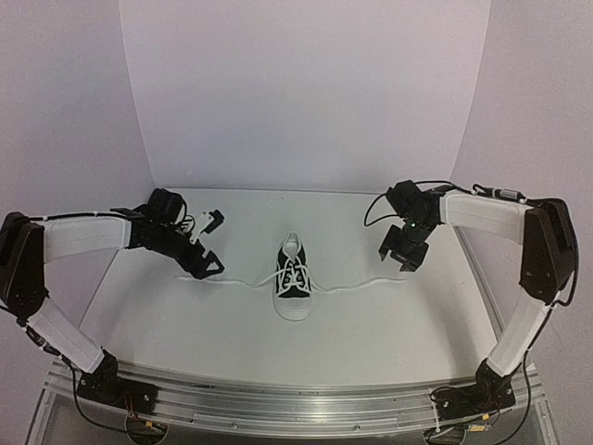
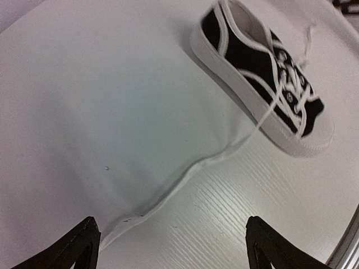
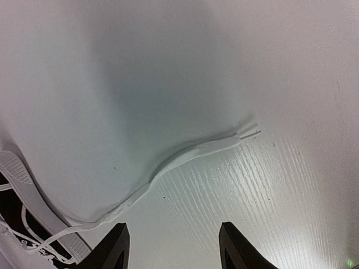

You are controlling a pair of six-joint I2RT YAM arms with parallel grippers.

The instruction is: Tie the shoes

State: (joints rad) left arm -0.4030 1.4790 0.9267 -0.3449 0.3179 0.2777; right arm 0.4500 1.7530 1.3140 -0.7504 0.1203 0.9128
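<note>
A: Where's the shoe [image 1: 294,278]?
B: Mid counter [image 1: 176,324], upright on its sole, between the 2 tools and apart from both. The toe cap [image 1: 294,311] faces the arm bases, heel twd the far wall.
A: Anything in it?
B: The opening faces up and white lining [image 2: 247,19] shows inside. Deeper in, can't tell.
A: Laces?
B: Threaded thru the eyelets, not tied. The left lace [image 1: 243,281] runs out flat on the counter twd the left tool [image 1: 212,243]. The right lace [image 1: 357,286] does the same twd the right tool [image 1: 400,258].
A: Left tool state?
B: Jaws spread wide w/ nothing between them. It hangs over the counter, angled twd the shoe. In the wrist view the lace end lies on the counter near one finger [image 2: 78,246] and isn't pinched. Can't tell if they touch.
A: Right tool?
B: Jaws apart too, narrower than the left, and it has hold of nothing. In its wrist view the lace curves across the counter ahead of the fingers [image 3: 112,246]. The lace tip [image 3: 249,133] lies well past them, and the shoe's sole edge is at the lower-left corner.
</note>
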